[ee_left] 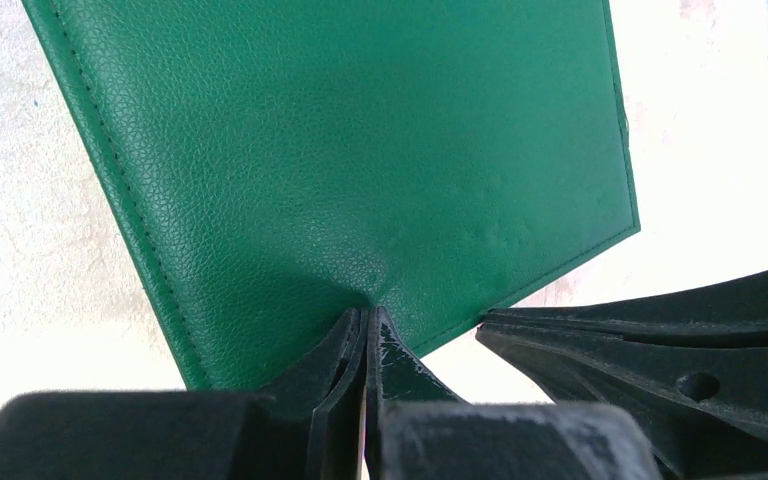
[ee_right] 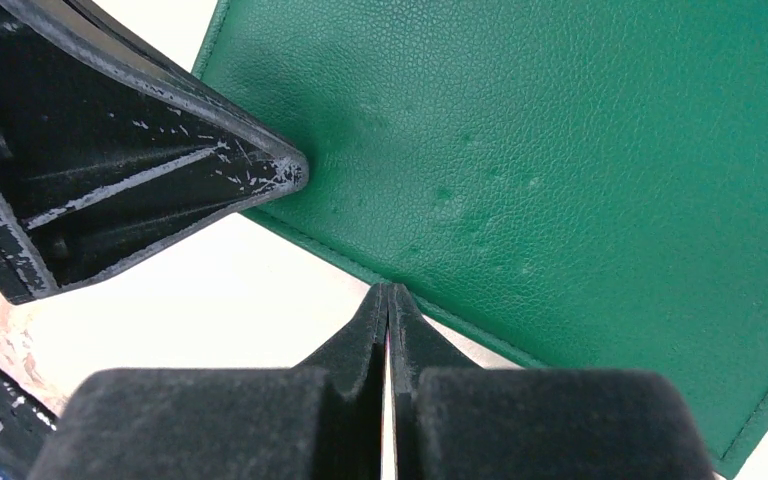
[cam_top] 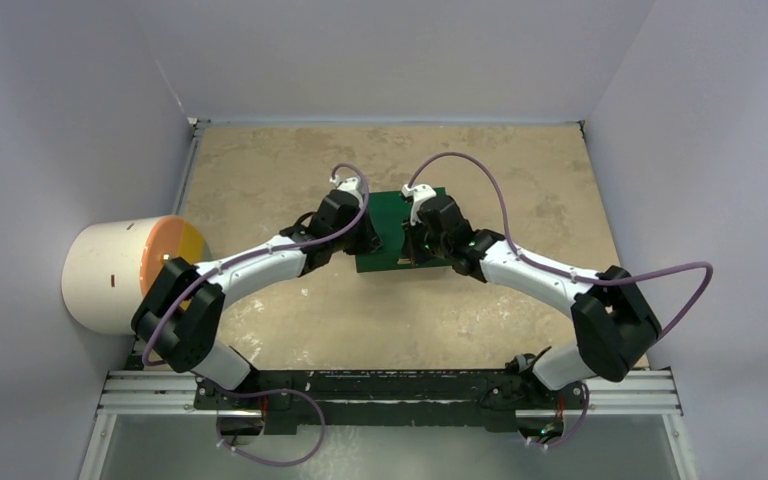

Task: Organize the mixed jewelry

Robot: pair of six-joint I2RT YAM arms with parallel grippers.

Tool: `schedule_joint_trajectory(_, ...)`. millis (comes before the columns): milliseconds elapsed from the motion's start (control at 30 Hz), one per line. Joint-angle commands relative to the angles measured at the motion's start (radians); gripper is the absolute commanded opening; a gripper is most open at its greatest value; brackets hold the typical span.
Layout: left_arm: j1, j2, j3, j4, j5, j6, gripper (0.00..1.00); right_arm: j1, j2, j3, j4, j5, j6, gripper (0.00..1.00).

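Observation:
A green leather-textured box [cam_top: 388, 216] lies closed in the middle of the table, its stitched lid [ee_left: 360, 150] filling both wrist views. My left gripper [ee_left: 368, 312] is shut with nothing in it, its tips resting on the lid near the front edge. My right gripper [ee_right: 388, 288] is shut and empty too, its tips at the stitched front edge of the box [ee_right: 580, 150]. Each gripper's fingers show in the other's view, the right fingers [ee_left: 660, 340] at the middle of the box's front edge and the left fingers [ee_right: 160, 170] touching the lid. The mixed jewelry is hidden.
A white cylinder with an orange and yellow end [cam_top: 125, 272] lies at the left wall. The tan mottled table [cam_top: 290, 170] is walled on three sides. A metal rail [cam_top: 390, 392] with the arm bases runs along the near edge.

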Motion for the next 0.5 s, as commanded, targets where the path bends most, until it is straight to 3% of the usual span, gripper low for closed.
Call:
schedule_joint_trajectory(0,-0.009,0.014,-0.058,-0.039,0.003,-0.009,0.00,0.007,-0.009,-0.041,0.061,0.002,0.027,0.00)
schedule_joint_trajectory(467,-0.013,-0.032,-0.053,-0.039,0.034,-0.005,0.00,0.008,-0.059,-0.086,0.064,0.016,0.050,0.00)
